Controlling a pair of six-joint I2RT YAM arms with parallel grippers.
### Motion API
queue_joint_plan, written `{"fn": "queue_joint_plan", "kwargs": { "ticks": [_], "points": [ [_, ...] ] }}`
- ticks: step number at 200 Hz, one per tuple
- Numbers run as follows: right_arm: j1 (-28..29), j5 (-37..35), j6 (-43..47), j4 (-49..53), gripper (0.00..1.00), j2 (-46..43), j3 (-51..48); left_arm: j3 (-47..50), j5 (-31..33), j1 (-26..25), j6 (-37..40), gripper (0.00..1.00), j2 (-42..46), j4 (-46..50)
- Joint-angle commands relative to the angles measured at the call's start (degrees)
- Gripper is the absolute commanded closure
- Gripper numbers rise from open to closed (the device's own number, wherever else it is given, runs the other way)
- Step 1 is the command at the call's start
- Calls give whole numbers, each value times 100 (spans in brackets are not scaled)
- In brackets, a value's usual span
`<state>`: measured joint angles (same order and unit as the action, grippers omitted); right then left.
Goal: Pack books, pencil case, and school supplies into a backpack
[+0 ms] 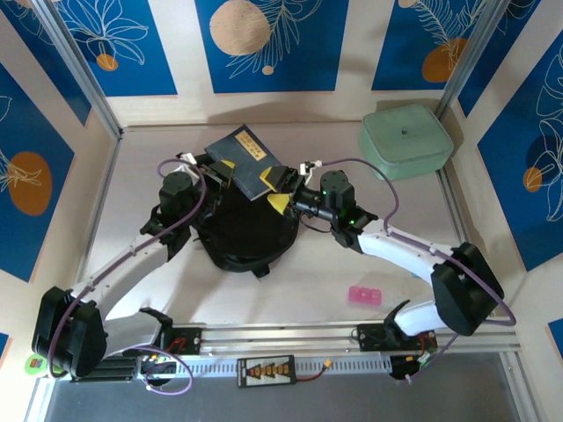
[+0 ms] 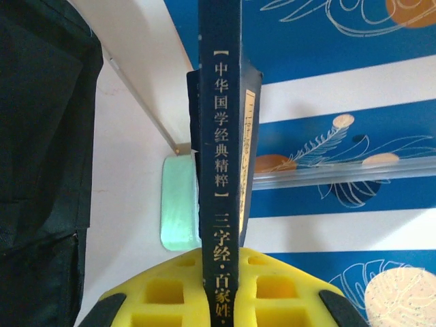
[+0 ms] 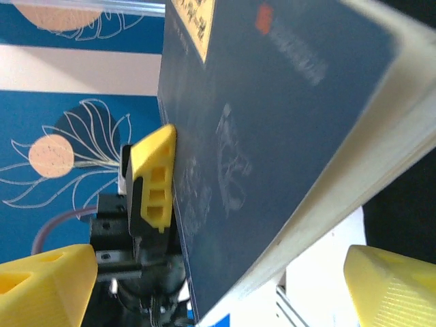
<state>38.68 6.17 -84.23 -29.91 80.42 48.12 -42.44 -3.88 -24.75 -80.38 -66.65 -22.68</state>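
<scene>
Overhead, the navy book (image 1: 244, 156) hangs tilted over the black backpack (image 1: 242, 230) at the middle of the counter (image 1: 308, 274). I cannot tell whether the mouth gapes beneath, so the book may snag on fabric. From the left wrist, my left fingers (image 2: 160, 294) are clamped across its spine, a hold on which it could pivot or slip. From the right wrist, my right fingers (image 3: 46, 285) stand wide apart, gripping nothing, with the cover between them and its far end cut off.

That navy book (image 1: 244, 163) hides the far edge of the backpack (image 1: 242, 233), can't see inside. The pink block (image 1: 364, 294) might be two pieces, too small to tell.
</scene>
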Motion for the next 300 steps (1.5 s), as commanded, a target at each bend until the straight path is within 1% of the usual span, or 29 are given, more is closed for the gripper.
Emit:
{"fn": "queue_joint_plan", "kwargs": {
  "ticks": [1, 16, 34, 48, 58, 109, 119, 122, 127, 138, 151, 159, 175, 182, 188, 197, 212, 218, 230, 239, 254, 275, 287, 293, 300],
  "points": [
    [52, -352, -355, -397, 8, 187, 227, 120, 221, 58, -444, 100, 201, -849],
    [67, -405, -333, -387, 9, 254, 377, 174, 248, 58, -557, 100, 189, -1023],
    [104, -493, -265, -289, 12, 346, 571, 165, 238, 59, -603, 100, 197, -1001],
    [113, -512, -299, -287, 16, 434, 653, 173, 256, 58, -628, 100, 201, -967],
    [114, -527, -321, -366, 22, 505, 677, 199, 290, 57, -647, 100, 202, -1001],
    [101, -535, -232, -938, 61, 816, 664, 319, 206, 66, -593, 100, 152, -1107],
    [80, -538, -170, -928, 76, 843, 664, 348, 157, 64, -511, 100, 161, -1075],
    [69, -548, -143, -923, 79, 843, 652, 362, 144, 62, -484, 100, 178, -1058],
    [56, -563, -112, -905, 82, 837, 634, 382, 128, 70, -424, 96, 192, -998],
    [22, -610, -8, -807, 87, 776, 566, 426, 86, 84, -206, 84, 252, -799],
    [-25, -660, 168, -568, 91, 621, 469, 447, 23, 105, 227, 69, 354, -363],
    [-67, -682, 321, -388, 93, 490, 411, 432, -43, 111, 646, 60, 429, -72],
    [-137, -745, 733, 71, 94, 163, 318, 369, -369, 95, 1982, 38, 583, 398],
    [-174, -757, 929, 334, 94, 9, 304, 330, -525, 87, 2320, 30, 660, 731],
    [-211, -750, 1095, 572, 94, -129, 303, 307, -628, 86, 2580, 26, 721, 1035],
    [-267, -732, 1324, 947, 94, -313, 303, 282, -790, 55, 3061, 24, 790, 1442],
    [-401, -688, 1644, 1454, 94, -626, 278, 249, -991, 3, 3576, 19, 856, 2107],
    [-461, -663, 1789, 1640, 94, -745, 256, 225, -1127, -23, 3845, 18, 849, 2335],
    [-602, -691, 2025, 2026, 94, -983, 210, 132, -1181, -140, 4385, 18, 841, 2869],
    [-711, -701, 2167, 2292, 94, -1144, 177, 48, -1288, -259, 4946, 17, 821, 3169],
    [-932, -710, 2244, 2674, 94, -1379, 99, -246, -1323, -424, 5814, 17, 714, 3942],
    [-1200, -644, 2278, 2910, 94, -1678, -93, -745, -1183, -606, 7109, 11, 601, 4896],
    [-1306, -673, 2350, 3023, 94, -1802, -166, -874, -1071, -619, 7610, 7, 626, 5210],
    [-1355, -715, 2373, 3132, 94, -1847, -179, -952, -1023, -622, 7908, 7, 605, 5381],
    [-1402, -772, 2371, 3269, 94, -1895, -187, -1112, -872, -621, 8063, 7, 536, 5642]
  ]
}}
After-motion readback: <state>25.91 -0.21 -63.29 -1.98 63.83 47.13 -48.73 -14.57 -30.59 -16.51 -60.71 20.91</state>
